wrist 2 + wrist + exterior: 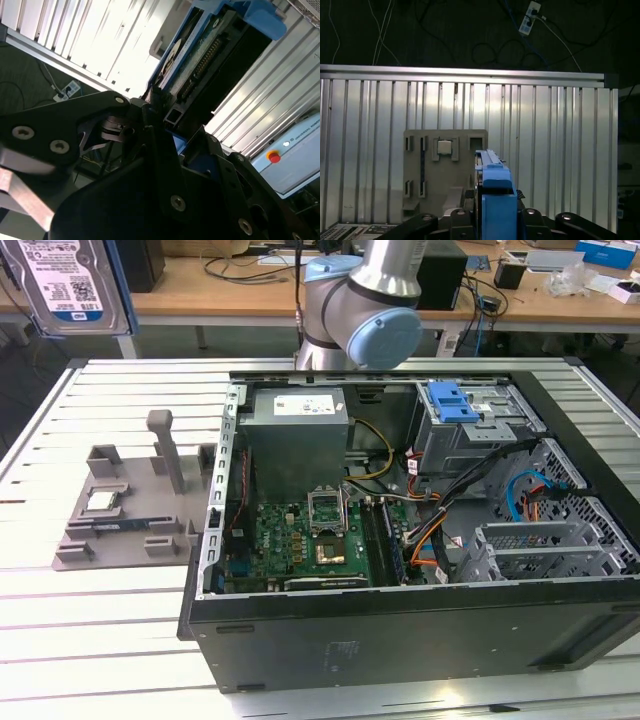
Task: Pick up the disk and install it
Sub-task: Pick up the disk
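The disk point(62, 280) hangs high at the exterior view's left, its white-and-blue label facing the camera and a blue rail along its side. In the first wrist view the disk point(493, 192) stands edge-on, blue rail outward, between the black fingers of my gripper point(492, 217). The second wrist view shows the disk point(200, 55) from below with its connector row, and the gripper point(172, 120) shut on its lower end. It is held in the air above the slatted table, off to the side of the computer case.
An open computer case point(400, 640) lies on the slatted metal table point(100, 640), with a grey power supply point(297, 430), a green motherboard point(300, 535) and a drive cage with a blue tab point(455, 405). A grey parts fixture point(130, 510) sits beside it.
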